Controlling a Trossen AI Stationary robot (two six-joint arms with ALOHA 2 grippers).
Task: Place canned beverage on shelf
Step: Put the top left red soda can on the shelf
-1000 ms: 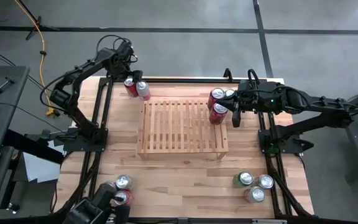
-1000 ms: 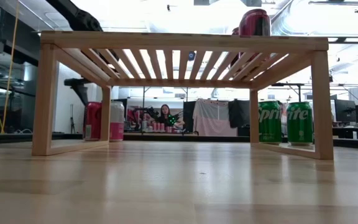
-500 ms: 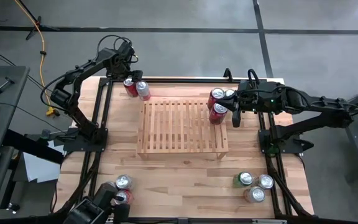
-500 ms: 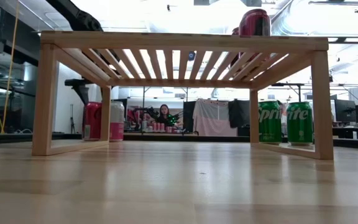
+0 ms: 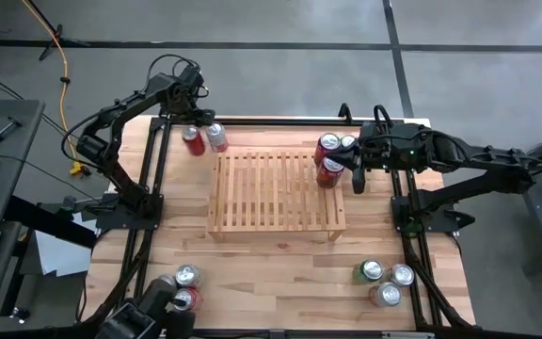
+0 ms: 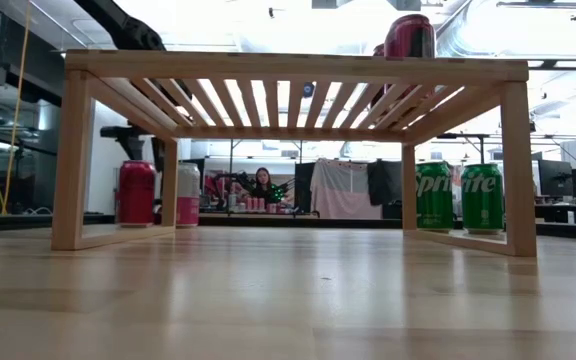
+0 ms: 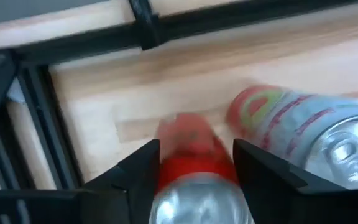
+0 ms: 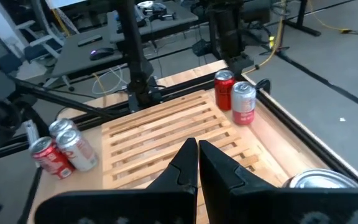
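Observation:
A red can (image 7: 194, 155) stands upright on the table at the far left, under the fingers of my left gripper (image 7: 196, 168), which points down over it (image 5: 193, 132). A pink-and-white can (image 5: 216, 137) stands just to its right. The shelf (image 5: 276, 193), a low rack of light wood slats, sits mid-table, and a red can (image 5: 329, 171) stands on its far right corner. My right gripper (image 8: 197, 158) is shut on nothing and held high beside that corner (image 5: 357, 177). My left gripper is closing its two fingers at the red can's top. It comes from above, pointing down. The can stands upright with its base on the table (image 6: 136, 222).
Two more cans (image 5: 337, 144) stand at the shelf's far right. In the low view, two green cans (image 6: 458, 197) show past the shelf's right legs. Can clusters sit near the front left (image 5: 184, 287) and front right (image 5: 384, 281). Black frame rails (image 5: 153, 169) run along both sides.
The red can has slid a little toward the table's left and near edges. It now stands apart from the pink-and-white can and is still upright on the table. Both arms have stayed in place.

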